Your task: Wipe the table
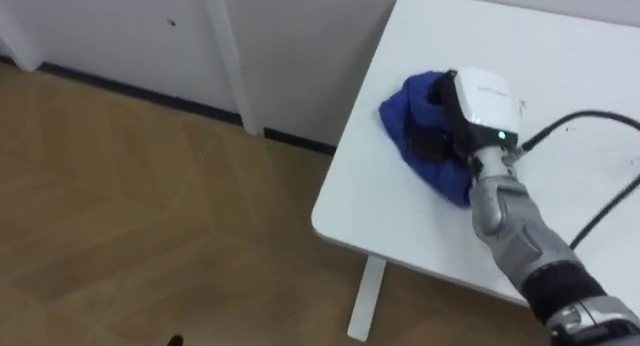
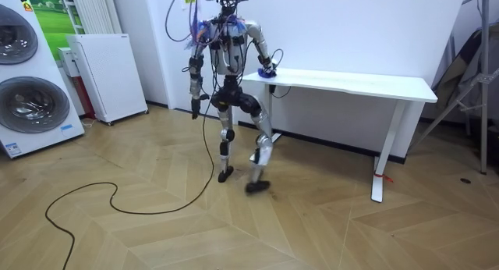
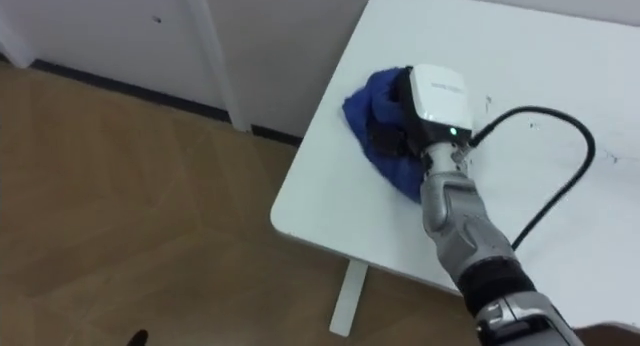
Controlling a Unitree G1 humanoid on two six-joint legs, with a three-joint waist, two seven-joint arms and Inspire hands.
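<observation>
Cloth (image 1: 408, 111) beneath right hand (image 1: 486, 99)

Blue cloth (image 1: 405, 114): crumpled in a heap, lying on the white tabletop (image 1: 400, 221) near its short left-hand edge, its right side sitting under the right hand (image 1: 482, 104).

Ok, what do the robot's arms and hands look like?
The right hand has a white shell on its back with a small green light; its forearm is silver-grey metal, black further up, with a black cable. The left hand looks dark.
</observation>
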